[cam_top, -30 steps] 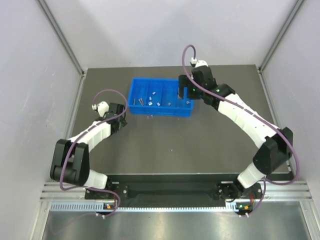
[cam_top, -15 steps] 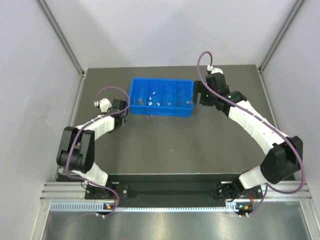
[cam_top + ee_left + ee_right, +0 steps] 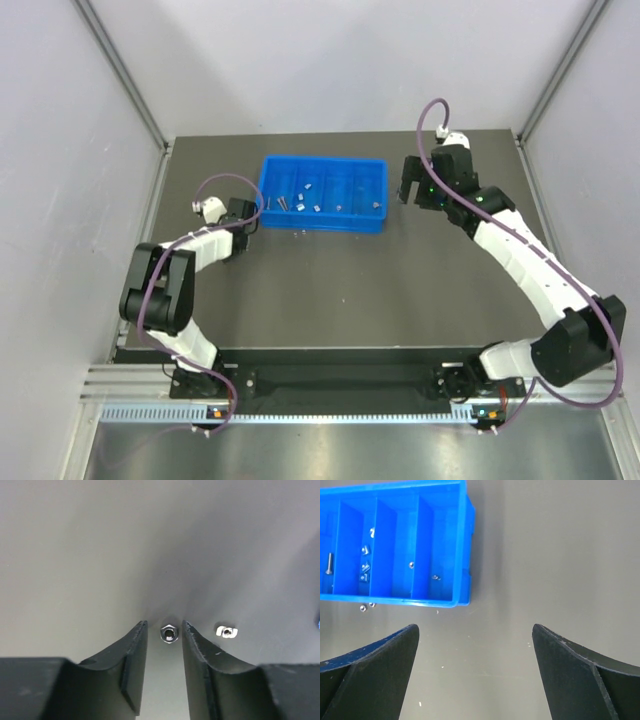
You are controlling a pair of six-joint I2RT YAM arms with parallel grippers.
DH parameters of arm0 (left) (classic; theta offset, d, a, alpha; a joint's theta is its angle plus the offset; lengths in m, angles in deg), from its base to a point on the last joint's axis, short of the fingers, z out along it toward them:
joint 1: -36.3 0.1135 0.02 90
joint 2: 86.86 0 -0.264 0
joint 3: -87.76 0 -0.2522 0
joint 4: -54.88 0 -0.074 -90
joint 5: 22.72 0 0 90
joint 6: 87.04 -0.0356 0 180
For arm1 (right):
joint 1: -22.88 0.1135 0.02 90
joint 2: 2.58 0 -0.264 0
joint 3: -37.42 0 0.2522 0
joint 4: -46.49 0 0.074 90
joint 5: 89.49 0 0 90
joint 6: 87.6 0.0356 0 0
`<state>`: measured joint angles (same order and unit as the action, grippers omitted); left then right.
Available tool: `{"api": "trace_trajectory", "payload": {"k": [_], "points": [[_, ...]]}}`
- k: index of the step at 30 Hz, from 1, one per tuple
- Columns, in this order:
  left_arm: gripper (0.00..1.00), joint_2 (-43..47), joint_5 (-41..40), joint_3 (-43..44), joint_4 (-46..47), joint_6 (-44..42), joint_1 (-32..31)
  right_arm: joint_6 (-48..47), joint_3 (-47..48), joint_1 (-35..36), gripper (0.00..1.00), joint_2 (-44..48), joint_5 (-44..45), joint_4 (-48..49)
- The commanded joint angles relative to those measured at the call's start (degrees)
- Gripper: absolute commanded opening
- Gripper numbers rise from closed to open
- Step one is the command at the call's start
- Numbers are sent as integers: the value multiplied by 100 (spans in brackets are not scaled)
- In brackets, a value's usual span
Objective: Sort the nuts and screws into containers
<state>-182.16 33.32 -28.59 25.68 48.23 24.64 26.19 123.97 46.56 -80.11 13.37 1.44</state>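
The left arm (image 3: 195, 250) is bent, with its elbow pulled back on the left side. It reaches low over the table (image 3: 330, 290) toward the near left corner of the blue tray (image 3: 345, 227). The left gripper (image 3: 164, 626) is down at the table with its jaws a little apart. A small nut (image 3: 169, 633) sits between them, with a thin gap on each side (nothing seems to touch it). The nut lies flat with its hole facing up. Another nut (image 3: 227, 631) lies just beside the right finger, on its outer side.

The right arm (image 3: 520, 255) stretches far out. The right gripper (image 3: 475, 627) hangs with its jaws wide apart over the table, just right of the tray. In the tray, one screw (image 3: 329, 564) lies flat, and its long side runs along its compartment.
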Motion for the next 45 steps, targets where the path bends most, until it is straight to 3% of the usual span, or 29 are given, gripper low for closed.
{"api": "trace_trajectory", "payload": {"k": [1, 5, 9, 13, 16, 18, 33, 45], "points": [[37, -146, 11, 83, 138, -10, 50, 46, 51, -118, 96, 353, 173, -123], [28, -120, 56, -84, 260, 34, 59, 47, 51, -153, 98, 546, 243, -184], [25, -23, 187, -207, 270, 122, 59, 38, 33, -197, 100, 696, 322, -220], [25, 135, 144, -339, 270, 288, 67, 29, 7, -206, 100, 714, 331, -246], [36, 197, 196, -409, 200, 350, 67, 29, -20, -197, 100, 722, 322, -273], [37, 153, 240, -427, 200, 368, 67, 38, -46, -215, 100, 731, 322, -272], [21, 161, 477, -682, 314, 596, 50, 73, -64, -206, 100, 775, 314, -264], [19, 847, 601, -507, 261, 342, 6, 91, -90, -215, 100, 740, 261, -229]]}}
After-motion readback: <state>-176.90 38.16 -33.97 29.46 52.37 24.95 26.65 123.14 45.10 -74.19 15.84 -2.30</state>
